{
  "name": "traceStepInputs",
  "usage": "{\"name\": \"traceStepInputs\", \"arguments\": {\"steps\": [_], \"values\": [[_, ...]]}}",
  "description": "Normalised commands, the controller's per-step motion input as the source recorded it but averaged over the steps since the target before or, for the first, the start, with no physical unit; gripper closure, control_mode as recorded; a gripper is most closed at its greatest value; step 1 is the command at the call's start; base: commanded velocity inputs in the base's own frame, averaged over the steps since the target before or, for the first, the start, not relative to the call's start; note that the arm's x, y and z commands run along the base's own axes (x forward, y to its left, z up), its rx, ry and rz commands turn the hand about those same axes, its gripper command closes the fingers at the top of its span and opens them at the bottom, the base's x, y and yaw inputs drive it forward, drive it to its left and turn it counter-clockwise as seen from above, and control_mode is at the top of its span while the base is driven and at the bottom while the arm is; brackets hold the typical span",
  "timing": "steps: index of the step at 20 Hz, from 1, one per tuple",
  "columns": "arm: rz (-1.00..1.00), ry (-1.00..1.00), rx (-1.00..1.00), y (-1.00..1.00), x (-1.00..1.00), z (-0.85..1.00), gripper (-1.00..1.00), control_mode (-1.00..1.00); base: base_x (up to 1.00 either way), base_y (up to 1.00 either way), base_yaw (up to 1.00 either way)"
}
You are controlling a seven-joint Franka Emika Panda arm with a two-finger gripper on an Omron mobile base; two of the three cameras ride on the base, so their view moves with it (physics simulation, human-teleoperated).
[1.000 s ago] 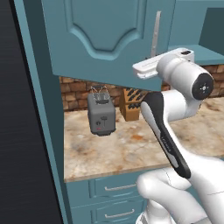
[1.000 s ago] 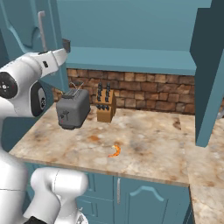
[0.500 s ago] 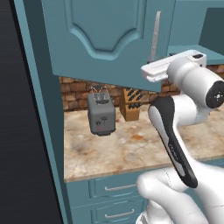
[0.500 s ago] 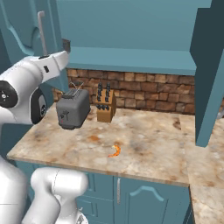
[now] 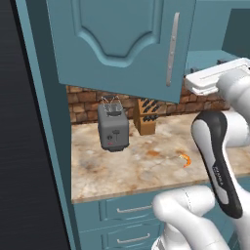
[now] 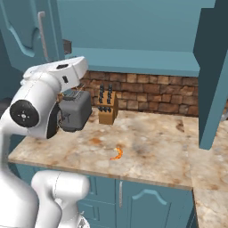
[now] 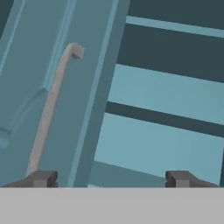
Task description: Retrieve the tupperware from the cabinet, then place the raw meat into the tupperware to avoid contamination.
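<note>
End effector [image 7: 111, 178] spread wide, nothing betw fingers, touching nothing; in hand view its two tips sit at 7 and 5 o'clock. It faces the cabinet [image 7: 57, 65]: door w/ silver bar handle [image 7: 49, 107] at 10 o'clock, door edge just right of handle, open interior w/ shelves [image 7: 170, 118] at 2 o'clock. No tupperware seen on the visible shelves. Left base view: cabinet door [image 5: 122, 44] swung open at 12 o'clock above the counter [image 5: 141, 166]. Raw meat [image 6: 117, 154] lies on counter near front edge, well apart from toaster [image 6: 75, 114] and knife block [image 6: 107, 111] at back by brick wall.
</note>
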Motion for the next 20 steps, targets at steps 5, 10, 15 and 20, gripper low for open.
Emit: {"name": "traceStepInputs", "arguments": {"steps": [5, 10, 15, 20], "values": [[0.0, -0.05, -0.02, -0.6, -0.15, 0.07, -1.0, -1.0, 0.0, 0.0, 0.0], [0.0, -0.08, -0.09, -0.47, -0.08, 0.07, -1.0, -1.0, 0.0, 0.0, 0.0], [0.0, -0.11, -0.18, -0.24, -0.01, 0.02, -1.0, -1.0, 0.0, 0.0, 0.0], [0.0, -0.05, -0.26, -0.06, 0.01, 0.0, -1.0, -1.0, 0.0, 0.0, 0.0]]}}
